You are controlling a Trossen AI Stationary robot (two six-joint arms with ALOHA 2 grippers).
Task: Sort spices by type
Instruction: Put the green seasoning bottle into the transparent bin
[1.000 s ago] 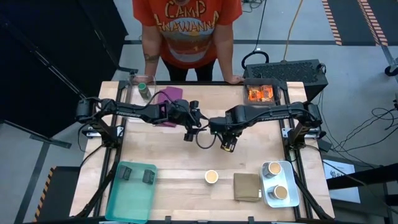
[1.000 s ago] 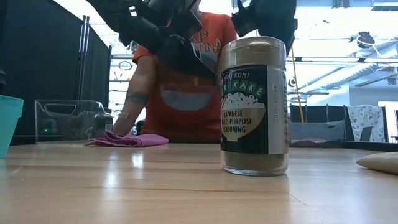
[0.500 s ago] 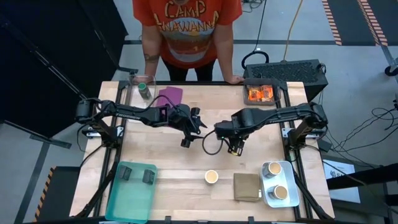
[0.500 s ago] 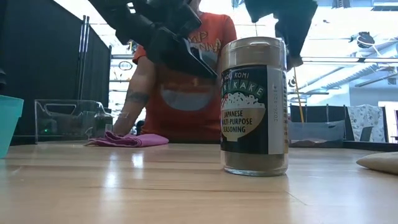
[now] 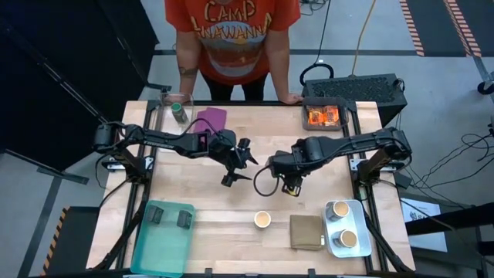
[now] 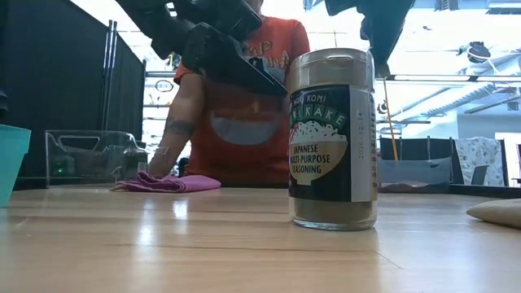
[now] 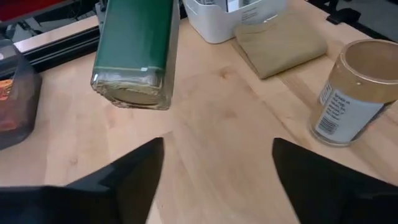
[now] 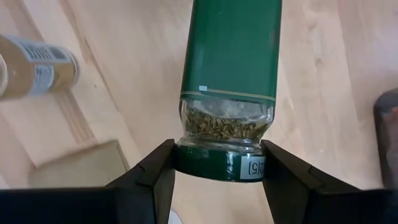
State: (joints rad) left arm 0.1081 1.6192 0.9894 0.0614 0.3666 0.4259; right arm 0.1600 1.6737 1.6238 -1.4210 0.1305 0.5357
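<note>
A jar with a green label and green lid (image 8: 231, 62) hangs from my right gripper (image 8: 217, 158), which is shut on it above the table's middle (image 5: 291, 185). In the left wrist view the same jar (image 7: 134, 56) floats above the wood. My left gripper (image 7: 217, 162) is open and holds nothing; it stands left of the jar (image 5: 230, 177). A tan-topped spice jar (image 5: 262, 219) stands upright on its base near the table's front, large in the low view (image 6: 333, 138). My right gripper pinches the jar's green lid (image 8: 214, 165) between its two fingers (image 8: 152, 171), one on each side. The fingers come from above and point down. The jar hangs upright below them, its base clear of the table.
White tray (image 5: 356, 232) with two tan-topped jars at near right, olive cloth (image 5: 306, 232) beside it. Teal tray (image 5: 166, 245) with dark blocks at near left. Orange packets (image 5: 324, 116) in a dark bin far right, a green-lidded jar (image 5: 178, 108) far left, purple cloth (image 5: 210, 120). A person's hand (image 5: 289, 98) rests on the far edge.
My right gripper has carried the green jar a little toward the table's right and near edges and upward, the jar staying upright. My left gripper has turned and its fingers have swung slightly toward the near edge.
</note>
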